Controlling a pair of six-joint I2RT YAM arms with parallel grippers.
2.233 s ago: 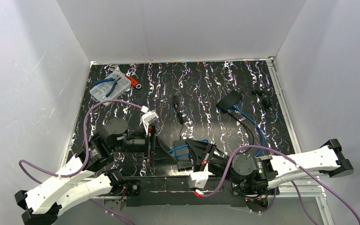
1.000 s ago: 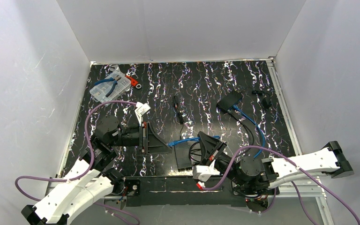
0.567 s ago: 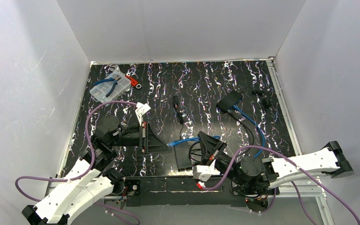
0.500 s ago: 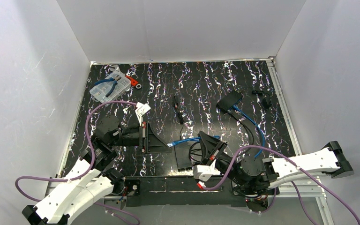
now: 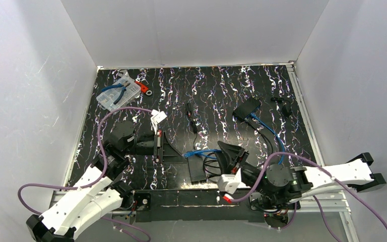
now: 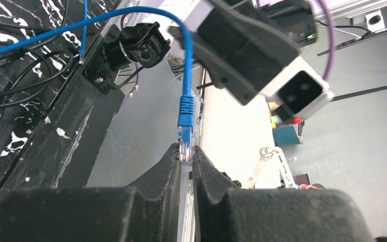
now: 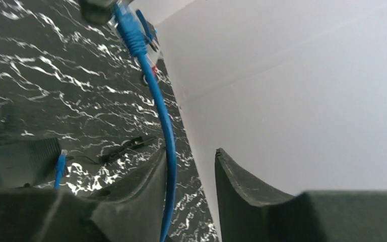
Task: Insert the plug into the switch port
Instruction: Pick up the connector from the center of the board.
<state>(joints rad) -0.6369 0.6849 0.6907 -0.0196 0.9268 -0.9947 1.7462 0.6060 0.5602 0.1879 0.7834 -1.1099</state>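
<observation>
Left wrist view shows the left gripper point(image 6: 185, 152) pinching the clear plug point(image 6: 184, 134) at its tips. Right gripper point(image 7: 191, 151) has shifted toward 3 o'clock and stands spread, blue cable point(image 7: 153, 91) loose between its fingers. Handover looks finished; insertion is still to do.

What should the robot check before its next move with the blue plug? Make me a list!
1. Plug held firmly: ok. The left gripper is shut on the clear tip of the plug.
2. Right gripper off the cable: not ok. The blue cable runs between the open fingers of the right gripper, against one of them.
3. Plug at the switch: not ok. It is held up in the air, apart from the switch.
4. Free port found: cannot tell. No view shows the ports clearly.
5. Cable free to follow: cannot tell. The black cables loop close beside it.
</observation>
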